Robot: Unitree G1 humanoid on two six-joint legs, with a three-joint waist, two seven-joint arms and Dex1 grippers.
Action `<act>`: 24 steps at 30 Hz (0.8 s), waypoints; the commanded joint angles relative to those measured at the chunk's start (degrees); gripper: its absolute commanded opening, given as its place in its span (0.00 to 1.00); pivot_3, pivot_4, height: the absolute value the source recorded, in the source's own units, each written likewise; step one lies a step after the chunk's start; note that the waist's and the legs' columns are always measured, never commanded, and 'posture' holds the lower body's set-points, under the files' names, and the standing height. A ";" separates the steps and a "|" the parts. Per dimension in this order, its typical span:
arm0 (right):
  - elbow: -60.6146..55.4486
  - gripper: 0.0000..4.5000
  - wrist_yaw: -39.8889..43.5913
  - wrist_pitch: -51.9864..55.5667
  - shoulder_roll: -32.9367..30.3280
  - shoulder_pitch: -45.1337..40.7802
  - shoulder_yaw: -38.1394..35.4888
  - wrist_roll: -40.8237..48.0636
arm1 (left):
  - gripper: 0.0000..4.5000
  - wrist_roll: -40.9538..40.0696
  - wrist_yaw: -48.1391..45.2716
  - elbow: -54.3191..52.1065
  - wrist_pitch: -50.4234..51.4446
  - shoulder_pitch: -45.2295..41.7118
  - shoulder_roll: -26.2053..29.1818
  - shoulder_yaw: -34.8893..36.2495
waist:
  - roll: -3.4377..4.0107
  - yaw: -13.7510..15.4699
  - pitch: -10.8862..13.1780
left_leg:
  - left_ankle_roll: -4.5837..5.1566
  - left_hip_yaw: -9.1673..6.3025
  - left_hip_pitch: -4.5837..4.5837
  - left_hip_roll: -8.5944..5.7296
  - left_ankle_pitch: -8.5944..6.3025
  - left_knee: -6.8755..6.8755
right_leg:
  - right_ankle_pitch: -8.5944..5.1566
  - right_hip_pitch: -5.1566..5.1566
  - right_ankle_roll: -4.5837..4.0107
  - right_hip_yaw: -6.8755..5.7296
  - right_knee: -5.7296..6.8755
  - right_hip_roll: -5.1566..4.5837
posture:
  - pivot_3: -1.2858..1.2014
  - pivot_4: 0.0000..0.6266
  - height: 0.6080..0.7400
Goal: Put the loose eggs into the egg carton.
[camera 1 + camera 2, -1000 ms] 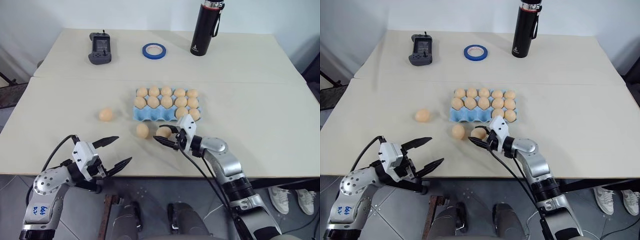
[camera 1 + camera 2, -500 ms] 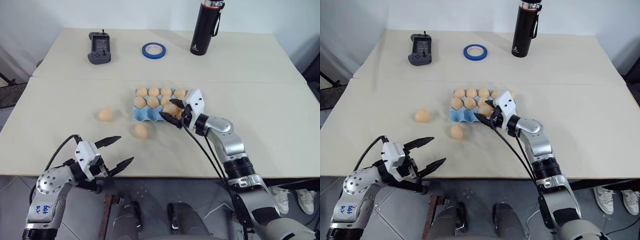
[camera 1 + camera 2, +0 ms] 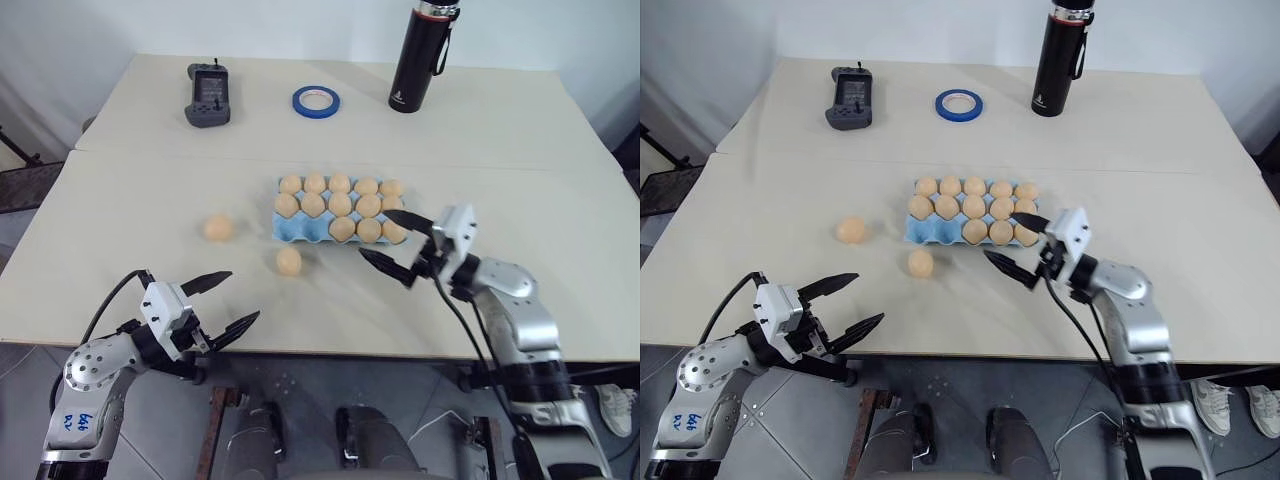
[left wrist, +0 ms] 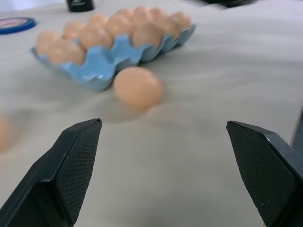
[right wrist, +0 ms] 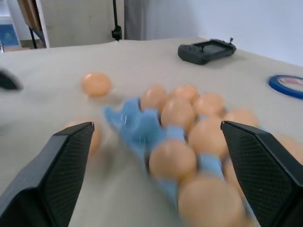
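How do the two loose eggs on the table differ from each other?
The nearer loose egg lies just in front of the egg carton, close to its front edge; the farther loose egg lies apart, off the carton's left side. The nearer one lies closer to the table's front edge. Both are tan-brown, oval and untouched.

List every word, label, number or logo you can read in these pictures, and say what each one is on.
Blue handwriting on the left arm's shoulder casing: marks are there, too scrawled to read with confidence.
Small white logo low on the black flask: too small to read.
Black handheld controller: any markings too small to read.
Blue tape ring, egg carton, loose eggs: no text.
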 commanded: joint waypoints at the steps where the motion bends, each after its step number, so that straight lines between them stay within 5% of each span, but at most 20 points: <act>1: -2.90 1.00 4.74 -4.23 -4.37 6.16 -3.90 1.85 | 1.00 -1.67 -1.33 -0.39 0.65 -1.19 0.89 0.74 | 0.00 -0.35 0.00 | 0.00 0.00 0.02 0.00 0.00 0.01 | 0.00 0.00 0.00 0.01 0.02 0.00 | 0.52 0.24 1.00; 10: -0.96 1.00 6.93 -11.98 -7.06 13.88 -5.60 0.49 | 1.00 0.59 -2.58 4.15 -0.10 -4.61 2.02 0.25 | 0.00 -0.63 0.00 | -0.01 -0.01 0.14 0.03 0.04 0.20 | 0.00 0.04 0.00 0.09 0.19 0.10 | 0.52 0.24 1.00; 24: -8.14 1.00 6.05 -6.29 -7.03 12.21 -4.61 3.84 | 1.00 14.16 19.56 10.28 4.96 -17.08 -15.91 -12.20 | -0.01 0.57 0.00 | 0.07 -0.09 0.08 -0.02 0.05 0.44 | 0.07 0.10 0.12 0.07 0.27 0.07 | 0.52 0.24 1.00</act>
